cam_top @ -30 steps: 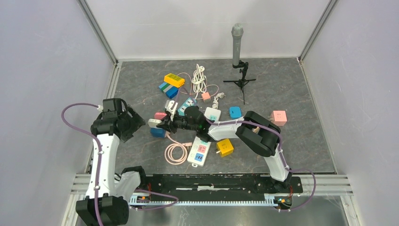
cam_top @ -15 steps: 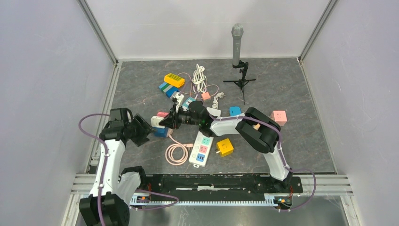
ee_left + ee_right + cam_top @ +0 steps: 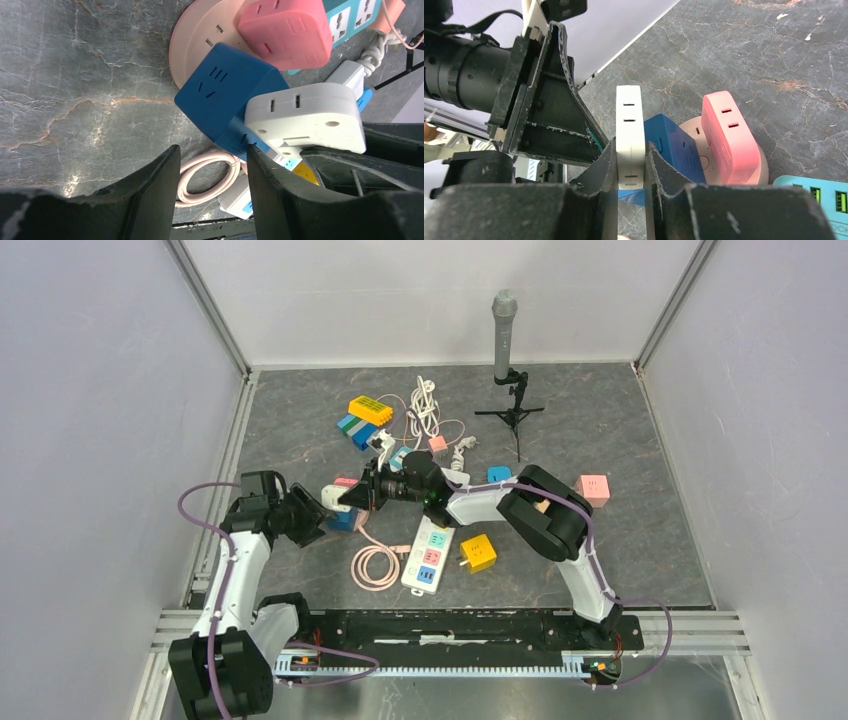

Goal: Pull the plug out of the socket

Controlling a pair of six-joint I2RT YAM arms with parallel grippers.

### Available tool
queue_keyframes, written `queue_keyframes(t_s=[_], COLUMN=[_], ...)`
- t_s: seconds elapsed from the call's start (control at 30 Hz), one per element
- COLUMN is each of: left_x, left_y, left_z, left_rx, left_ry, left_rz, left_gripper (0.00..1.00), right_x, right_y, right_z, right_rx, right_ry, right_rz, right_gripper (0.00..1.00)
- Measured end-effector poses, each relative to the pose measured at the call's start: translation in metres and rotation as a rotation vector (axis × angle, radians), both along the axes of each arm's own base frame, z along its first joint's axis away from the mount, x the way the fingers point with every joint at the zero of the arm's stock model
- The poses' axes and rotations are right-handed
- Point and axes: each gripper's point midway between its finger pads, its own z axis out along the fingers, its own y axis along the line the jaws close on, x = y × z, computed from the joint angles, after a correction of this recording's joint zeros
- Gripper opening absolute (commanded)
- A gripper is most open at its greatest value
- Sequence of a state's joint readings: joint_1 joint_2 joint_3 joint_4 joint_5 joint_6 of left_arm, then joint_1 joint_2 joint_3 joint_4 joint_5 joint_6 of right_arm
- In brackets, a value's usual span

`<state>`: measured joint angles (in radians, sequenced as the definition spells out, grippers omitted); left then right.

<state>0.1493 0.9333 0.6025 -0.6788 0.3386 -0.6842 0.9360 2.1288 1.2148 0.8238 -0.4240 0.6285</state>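
Your right gripper (image 3: 630, 150) is clenched on the flat white plastic plug adapter (image 3: 630, 115), one finger on each broad face. The plug is pressed against one side of the blue plastic cube socket (image 3: 225, 97), left of the table's middle. The blue cube touches a round pink socket base (image 3: 197, 42), which carries a pink cube socket (image 3: 287, 30). Your left gripper (image 3: 211, 155) is released and holds nothing, its jaws spread just beside the blue cube. Near it, a coiled pink cable (image 3: 357, 568) lies on the grey marble-pattern table (image 3: 75, 75).
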Motion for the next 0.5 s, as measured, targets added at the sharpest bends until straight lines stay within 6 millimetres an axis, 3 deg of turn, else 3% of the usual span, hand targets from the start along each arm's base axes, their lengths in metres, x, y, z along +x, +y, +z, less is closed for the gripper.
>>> queue_keyframes(t_s=[0.5], left_x=[0.0034], left_y=[0.0050], left_z=[-0.0054], left_rx=[0.018], left_ry=[0.025], left_rz=[0.024], left_gripper=[0.49], right_x=[0.0043], right_y=[0.0008], right_z=[0.0004], right_rx=[0.031], right_ry=[0.116], right_rz=[0.018], right_gripper=[0.00])
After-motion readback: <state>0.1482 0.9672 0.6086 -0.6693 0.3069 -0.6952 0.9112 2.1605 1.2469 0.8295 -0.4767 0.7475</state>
